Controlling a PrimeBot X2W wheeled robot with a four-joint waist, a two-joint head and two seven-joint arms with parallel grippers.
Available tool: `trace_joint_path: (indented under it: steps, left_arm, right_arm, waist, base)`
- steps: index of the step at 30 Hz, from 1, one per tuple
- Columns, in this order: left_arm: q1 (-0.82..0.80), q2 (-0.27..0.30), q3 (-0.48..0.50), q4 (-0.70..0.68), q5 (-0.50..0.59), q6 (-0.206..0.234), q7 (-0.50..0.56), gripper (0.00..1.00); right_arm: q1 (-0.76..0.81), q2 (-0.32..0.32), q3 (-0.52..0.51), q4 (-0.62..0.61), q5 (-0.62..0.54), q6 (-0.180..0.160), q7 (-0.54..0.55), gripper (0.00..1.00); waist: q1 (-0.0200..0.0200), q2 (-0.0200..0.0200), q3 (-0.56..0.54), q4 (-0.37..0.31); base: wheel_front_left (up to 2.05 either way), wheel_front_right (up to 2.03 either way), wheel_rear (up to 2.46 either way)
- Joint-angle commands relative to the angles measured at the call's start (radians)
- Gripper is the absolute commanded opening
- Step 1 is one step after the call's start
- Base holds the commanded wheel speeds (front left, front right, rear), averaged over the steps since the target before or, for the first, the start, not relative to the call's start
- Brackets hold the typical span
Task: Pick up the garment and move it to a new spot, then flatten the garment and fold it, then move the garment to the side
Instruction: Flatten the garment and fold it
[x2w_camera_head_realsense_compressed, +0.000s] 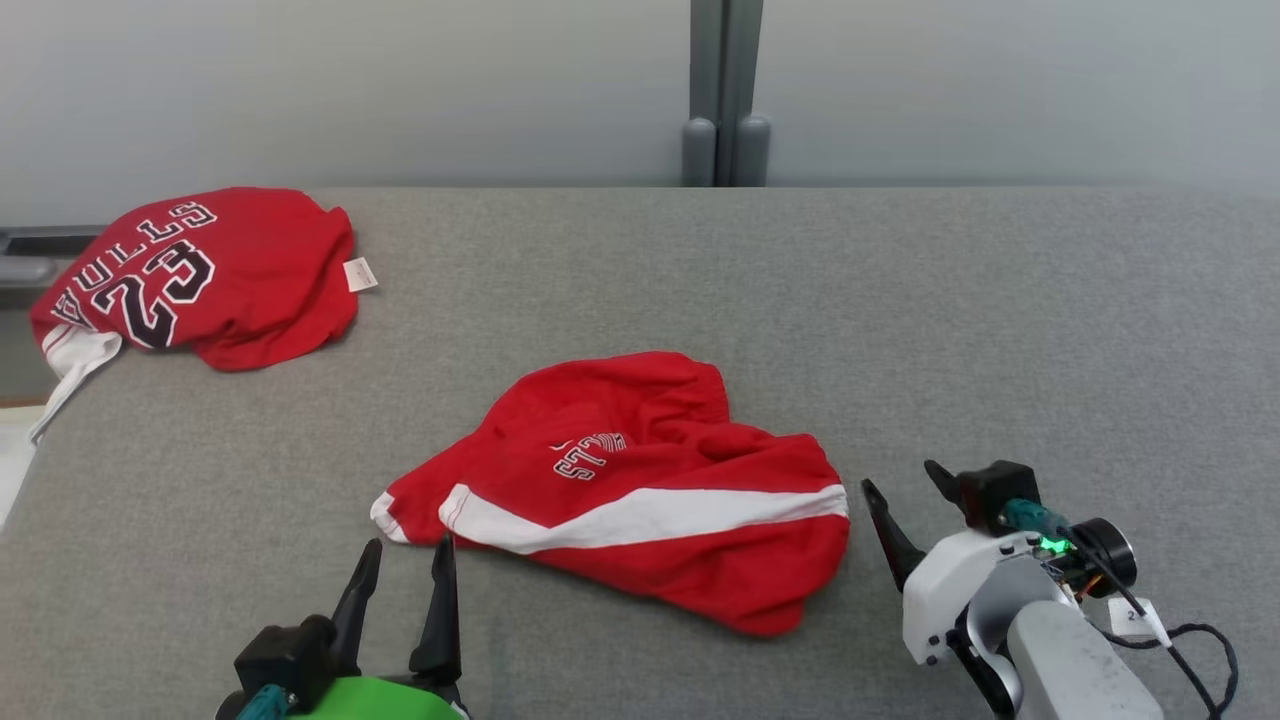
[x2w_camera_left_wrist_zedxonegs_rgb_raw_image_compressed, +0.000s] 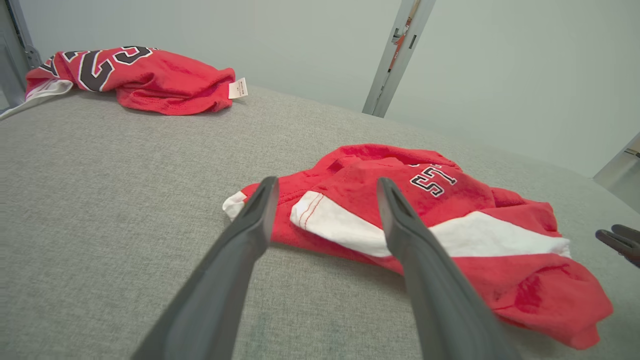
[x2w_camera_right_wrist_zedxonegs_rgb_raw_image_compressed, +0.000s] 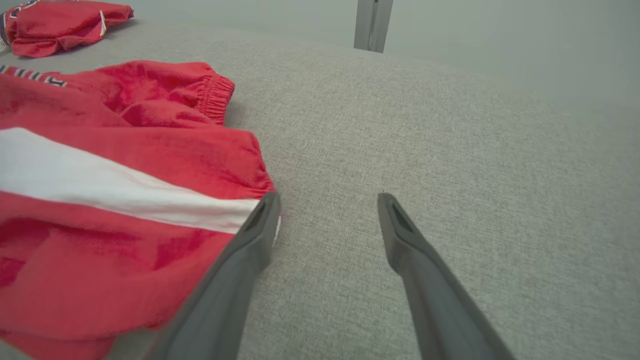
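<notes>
The garment (x2w_camera_head_realsense_compressed: 640, 490) is a pair of red shorts with a white stripe and lettering, lying crumpled in the middle of the grey fabric surface (x2w_camera_head_realsense_compressed: 950, 320). My left gripper (x2w_camera_head_realsense_compressed: 410, 545) stands open just in front of its lower-left corner, apart from the cloth. The left wrist view shows that gripper (x2w_camera_left_wrist_zedxonegs_rgb_raw_image_compressed: 326, 181) open with the garment (x2w_camera_left_wrist_zedxonegs_rgb_raw_image_compressed: 450, 235) beyond its tips. Off the garment's right edge, my right gripper (x2w_camera_head_realsense_compressed: 900, 477) is open too. In the right wrist view this gripper (x2w_camera_right_wrist_zedxonegs_rgb_raw_image_compressed: 328, 196) is empty, and its left finger sits at the hem of the garment (x2w_camera_right_wrist_zedxonegs_rgb_raw_image_compressed: 115, 200).
A second red garment, a jersey (x2w_camera_head_realsense_compressed: 200, 275) with the number 23 and a white tag, lies at the far left back corner, partly hanging over the edge. A grey post (x2w_camera_head_realsense_compressed: 727, 90) stands behind the surface's back edge. Bare grey surface stretches to the right.
</notes>
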Motion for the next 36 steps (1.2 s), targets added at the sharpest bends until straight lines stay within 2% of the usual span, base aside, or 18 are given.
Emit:
trace_joint_path:
  steps: [1,11,23,24,26,27,28,32,36]
  left_arm:
    - [-0.021,0.001,-0.001,-0.002,0.002,-0.004,0.0,1.0]
    - [-0.022,-0.002,0.008,-0.005,0.004,-0.004,0.0,1.0]
    - [-0.014,-0.003,0.009,-0.006,0.008,-0.004,0.0,1.0]
    - [-0.013,-0.003,0.009,-0.006,0.009,-0.004,0.0,1.0]
    - [-0.013,-0.003,0.007,-0.005,0.009,-0.004,0.0,1.0]
    - [-0.012,-0.003,0.006,-0.004,0.011,-0.004,0.0,1.0]
    - [-0.012,-0.004,0.004,-0.003,0.012,-0.004,0.0,1.0]
    - [-0.009,-0.004,0.0,-0.001,0.012,-0.004,0.0,1.0]
    - [-0.006,-0.004,-0.014,-0.006,0.002,-0.004,0.0,1.0]
  right_arm:
    - [-0.023,-0.004,0.01,0.026,0.012,-0.001,0.018,1.0]
    - [-0.094,-0.004,0.109,0.161,0.08,-0.001,0.079,1.0]
    - [-0.116,-0.004,0.184,0.243,0.125,-0.001,0.08,1.0]
    - [-0.122,-0.004,0.189,0.25,0.13,-0.001,0.081,0.97]
    - [-0.131,-0.004,0.199,0.261,0.141,-0.001,0.083,0.76]
    - [-0.135,-0.004,0.202,0.268,0.145,-0.001,0.085,0.54]
    - [-0.139,-0.004,0.205,0.276,0.148,-0.001,0.088,0.46]
    - [-0.15,-0.004,0.21,0.287,0.167,-0.001,0.08,0.26]
    - [-0.159,-0.004,0.186,0.293,0.148,-0.001,0.049,0.18]
  waist:
    - [0.0,0.0,0.008,0.019]
    - [0.0,0.0,0.025,0.06]
    - [0.0,0.0,0.022,0.062]
    - [0.0,0.0,0.021,0.062]
    - [0.0,0.0,0.021,0.063]
    - [0.0,0.0,0.021,0.063]
    - [0.0,0.0,0.02,0.064]
    - [0.0,0.0,0.015,0.065]
    - [0.0,0.0,0.008,0.058]
  base:
    - [0.0,0.0,0.0]
    - [0.0,0.0,0.0]
    - [0.0,0.0,0.0]
    - [0.0,0.0,0.0]
    - [0.0,0.0,0.0]
    - [0.0,0.0,0.0]
    - [0.0,0.0,0.0]
    - [0.0,0.0,0.0]
    - [0.0,0.0,0.0]
